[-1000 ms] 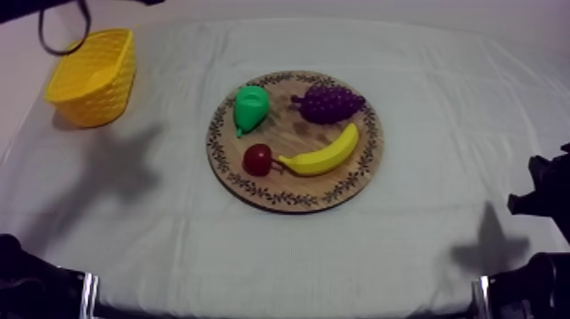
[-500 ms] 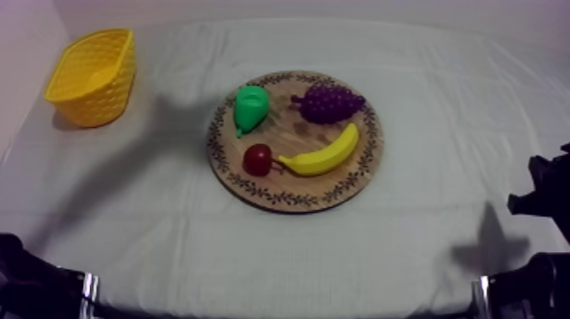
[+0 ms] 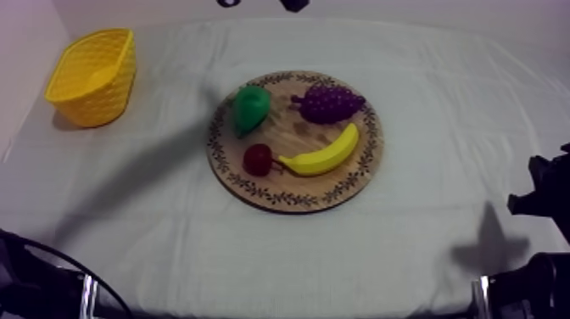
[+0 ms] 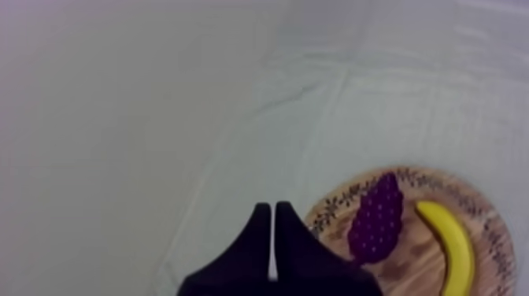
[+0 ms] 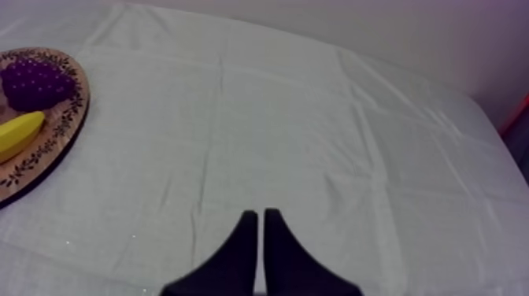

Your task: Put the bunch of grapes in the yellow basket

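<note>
The left gripper (image 4: 272,206) has its two fingers pressed together into a narrow wedge, holding nothing. It hangs above the cloth (image 4: 157,118) just outside the board (image 4: 337,206), with the grapes (image 4: 378,219) close by. The right gripper (image 5: 259,212) is also pressed together and empty. It is over bare cloth, well apart from the board's edge. In the top view the right arm (image 3: 543,197) sits low at its side of the table.

There is one board (image 3: 360,174) and one basket (image 3: 89,76). Four fruits lie on the board: one bunch of grapes (image 3: 329,103) at the far side, one pear (image 3: 251,109) beside it, one banana (image 3: 322,154) nearer, and one red fruit (image 3: 258,159) touching the banana's end. The basket stands at the far left, well apart from the board.

A second ago the left arm hung over the basket. Now two small black pieces (image 3: 294,4) show at the far edge beyond the board. A long shadow (image 3: 153,165) has swung from the cloth near the basket onto the pear. The fruit, basket and right arm have not moved.
</note>
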Robot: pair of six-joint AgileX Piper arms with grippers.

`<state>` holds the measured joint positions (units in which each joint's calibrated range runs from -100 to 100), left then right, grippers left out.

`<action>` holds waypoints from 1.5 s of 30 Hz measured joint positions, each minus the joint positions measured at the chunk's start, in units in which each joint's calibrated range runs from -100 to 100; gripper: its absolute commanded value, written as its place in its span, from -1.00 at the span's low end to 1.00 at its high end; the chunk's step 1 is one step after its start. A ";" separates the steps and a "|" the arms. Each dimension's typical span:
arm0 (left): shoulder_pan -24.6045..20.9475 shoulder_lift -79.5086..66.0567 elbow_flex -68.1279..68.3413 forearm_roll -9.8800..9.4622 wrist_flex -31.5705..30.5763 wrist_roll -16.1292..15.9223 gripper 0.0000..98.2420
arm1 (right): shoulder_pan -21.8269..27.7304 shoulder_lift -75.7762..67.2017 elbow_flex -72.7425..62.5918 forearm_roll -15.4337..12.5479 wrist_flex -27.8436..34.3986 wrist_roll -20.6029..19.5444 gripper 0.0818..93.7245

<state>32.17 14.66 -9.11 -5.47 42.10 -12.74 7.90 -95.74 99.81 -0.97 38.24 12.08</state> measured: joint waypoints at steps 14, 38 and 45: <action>3.06 6.36 -11.00 -3.90 13.23 -6.57 -1.00 | 0.00 0.00 0.00 0.00 0.00 0.00 -0.99; 0.41 6.56 -6.22 3.22 24.89 -11.29 -1.00 | 0.00 0.00 0.00 0.00 0.00 0.00 -0.99; 0.49 5.38 -4.93 3.23 26.45 -11.44 -0.97 | 0.00 0.00 0.00 0.00 0.00 0.00 -0.99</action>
<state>32.66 20.04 -14.04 -2.24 68.54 -24.18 7.90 -95.74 99.81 -0.97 38.24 12.08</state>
